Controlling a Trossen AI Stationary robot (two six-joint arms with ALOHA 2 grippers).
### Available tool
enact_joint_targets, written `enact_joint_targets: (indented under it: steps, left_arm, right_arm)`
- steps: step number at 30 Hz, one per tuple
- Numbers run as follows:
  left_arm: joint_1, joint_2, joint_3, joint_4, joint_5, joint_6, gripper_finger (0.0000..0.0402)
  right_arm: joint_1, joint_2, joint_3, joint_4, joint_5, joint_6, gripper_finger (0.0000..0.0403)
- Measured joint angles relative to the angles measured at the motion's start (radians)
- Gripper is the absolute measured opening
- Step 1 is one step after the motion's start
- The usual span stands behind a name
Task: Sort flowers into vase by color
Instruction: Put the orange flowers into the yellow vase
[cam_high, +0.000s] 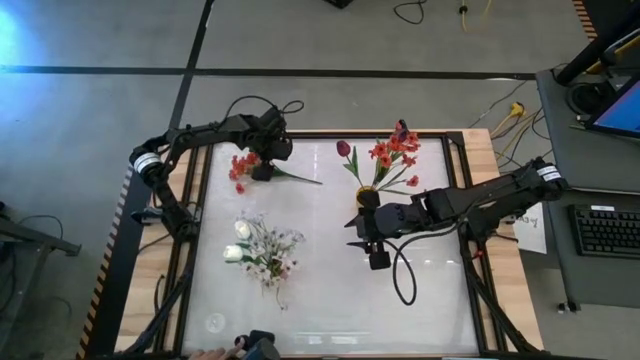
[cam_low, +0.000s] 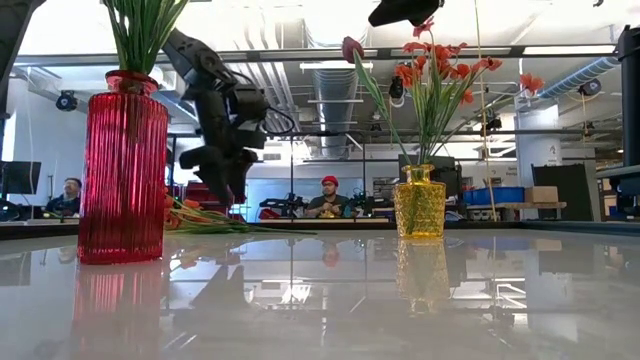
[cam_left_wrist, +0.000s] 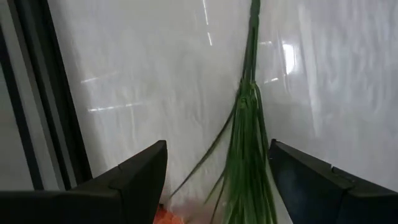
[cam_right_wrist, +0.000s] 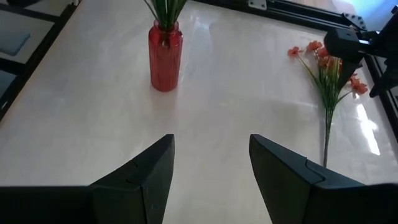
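An orange-red flower (cam_high: 243, 166) lies flat on the table at the far left, its green stem (cam_left_wrist: 247, 124) running toward the table's middle. My left gripper (cam_left_wrist: 217, 149) is open and points down over it. Its fingers stand on either side of the stem and leaves, just above the table (cam_low: 225, 185). A yellow vase (cam_high: 368, 197) holds orange-red flowers (cam_high: 395, 152) and a maroon tulip (cam_high: 344, 148). A red vase (cam_right_wrist: 165, 56) holds green stems with whitish blossoms (cam_high: 258, 250). My right gripper (cam_high: 378, 258) hangs open above the table's middle, with nothing between its fingers.
The white tabletop has a dark frame (cam_high: 190, 200) along its left side, close to my left arm. A cable (cam_high: 400, 285) loops below my right arm. A person's hand and a dark object (cam_high: 250, 347) show at the near edge. People sit in the room beyond (cam_low: 327, 195).
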Motion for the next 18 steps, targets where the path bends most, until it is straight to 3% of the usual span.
enact_joint_targets:
  steps: [18]
  left_arm:
    - [0.000,0.003,-0.051,0.125,0.005,0.001,0.0306]
  right_arm:
    - [0.000,0.000,0.000,0.006,0.001,0.059,0.0201]
